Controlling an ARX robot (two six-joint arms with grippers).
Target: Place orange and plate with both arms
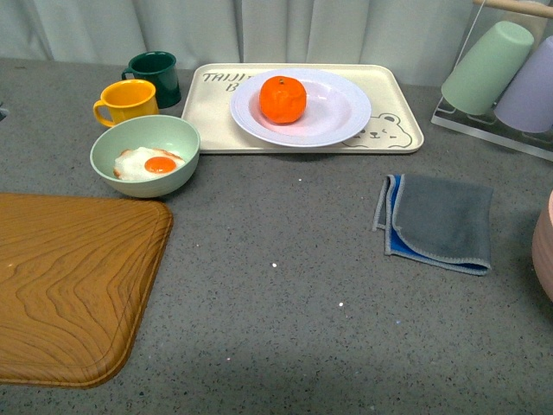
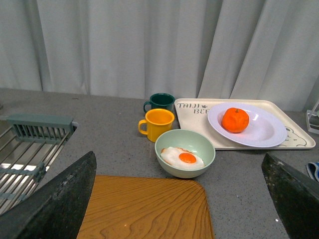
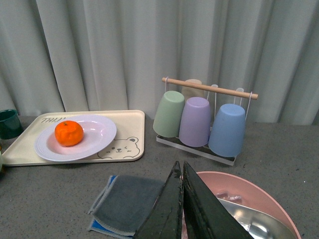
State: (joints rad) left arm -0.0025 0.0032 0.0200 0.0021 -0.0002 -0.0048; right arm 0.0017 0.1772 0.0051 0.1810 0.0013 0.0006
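The orange [image 1: 282, 98] sits in the middle of the white plate [image 1: 346, 112], which rests on the cream bear tray [image 1: 216, 130] at the back of the table. Both also show in the left wrist view, orange [image 2: 235, 120] on plate [image 2: 266, 129], and in the right wrist view, orange [image 3: 69, 133] on plate [image 3: 97, 132]. Neither arm shows in the front view. My left gripper [image 2: 179, 199] is open and empty, well back from the tray, above the wooden board. My right gripper [image 3: 181, 167] is shut and empty, above the grey cloth and pink basin.
A pale green bowl [image 1: 144, 156] with a fried egg, a yellow mug [image 1: 128, 101] and a dark green mug [image 1: 154, 76] stand left of the tray. A wooden board [image 1: 69, 285] lies front left, a grey cloth [image 1: 436, 220] right, a cup rack [image 3: 204, 119] and pink basin [image 3: 249, 199] further right.
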